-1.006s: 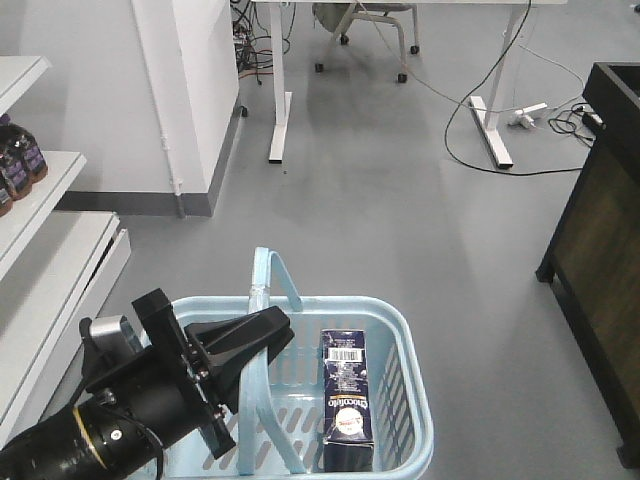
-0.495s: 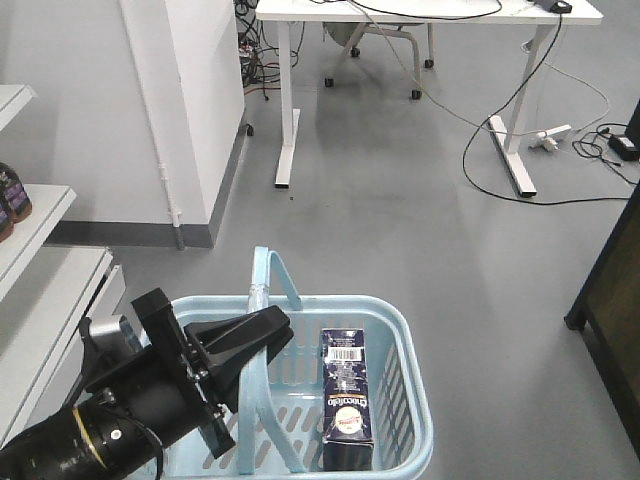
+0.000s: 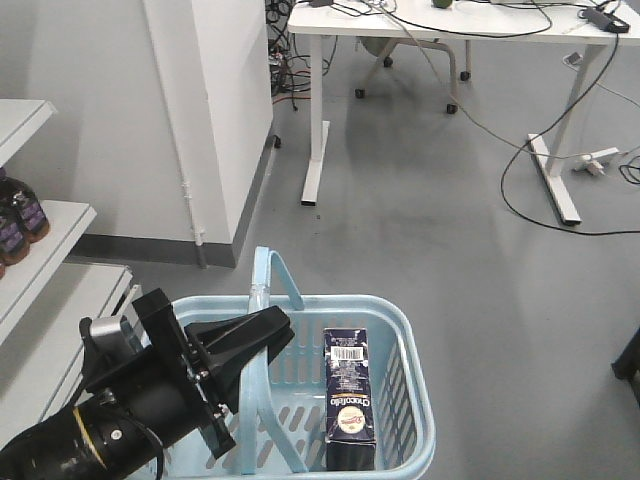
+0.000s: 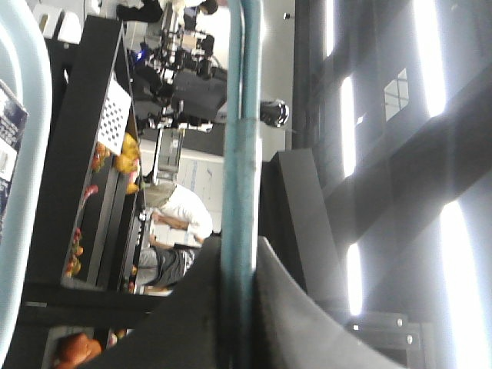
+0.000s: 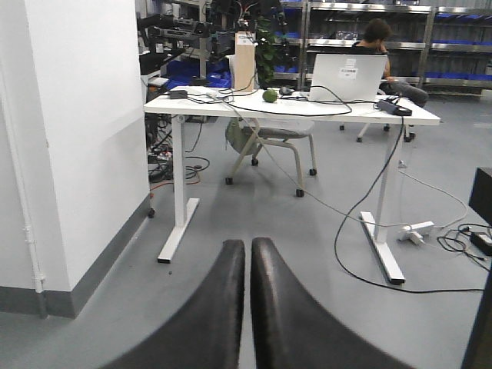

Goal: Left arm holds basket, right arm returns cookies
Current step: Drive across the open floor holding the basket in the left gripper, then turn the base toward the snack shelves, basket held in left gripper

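Note:
The light blue basket (image 3: pixel 415 400) hangs low in the front view. My left gripper (image 3: pixel 272 335) is shut on one of its swing handles. The left wrist view shows the same handle (image 4: pixel 244 154) running as a blue bar clamped between the left gripper's (image 4: pixel 238 307) two dark fingers. The cookies (image 3: pixel 347 395), a dark navy box with a white barcode label, lie inside the basket against its right side. My right gripper (image 5: pixel 247 254) appears only in the right wrist view. It is shut with nothing in it and points out over the grey floor.
White shelves with dark bottles (image 3: pixel 20 215) stand at the left. A white pillar (image 3: pixel 220 100) rises ahead-left, and a white desk (image 3: pixel 440 20) with trailing cables (image 3: pixel 560 150) stands beyond it. A dark cabinet edge (image 3: pixel 632 360) shows at the far right.
The room has slid rightward across the front view, and the dark cabinet has almost left the frame. Basket, cookies and left gripper keep their places relative to the camera.

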